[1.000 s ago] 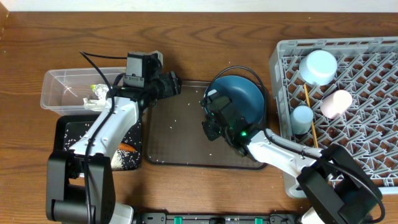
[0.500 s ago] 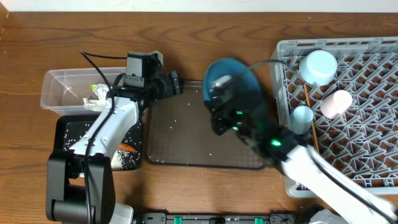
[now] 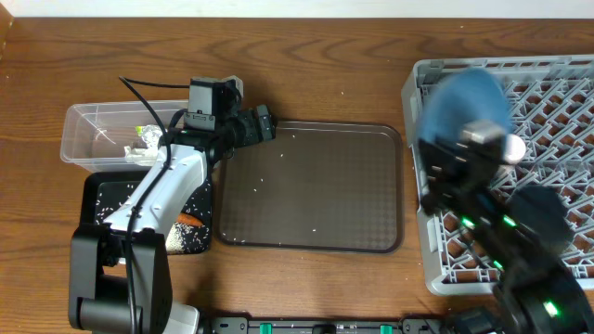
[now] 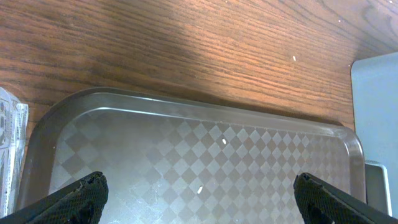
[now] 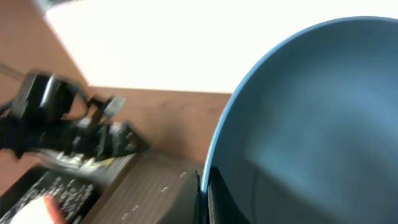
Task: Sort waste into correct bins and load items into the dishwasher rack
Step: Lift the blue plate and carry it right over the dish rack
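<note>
The dark-blue plate (image 3: 464,97) hangs tilted and blurred over the left part of the grey dishwasher rack (image 3: 548,67). My right gripper (image 5: 204,196) is shut on its rim, and the plate (image 5: 311,112) fills the right part of the right wrist view. My left gripper (image 3: 264,125) hovers open and holding nothing over the brown tray's far left corner; both of its fingers (image 4: 81,196) show low in the left wrist view. The clear tub (image 3: 88,121) holds the silver-and-yellow wrapper (image 3: 144,139). In the black tray (image 3: 102,190) lie rice and the carrot (image 3: 190,221).
The brown serving tray (image 3: 316,186) lies mid-table with loose rice grains (image 4: 199,188) scattered on it. A pink cup (image 3: 513,146) peeks out beside the right arm in the rack. The arm and plate hide the rack's other contents.
The right arm lifted the plate off the brown tray and swung it right, over the rack. The left gripper opened wider and stayed in place.
</note>
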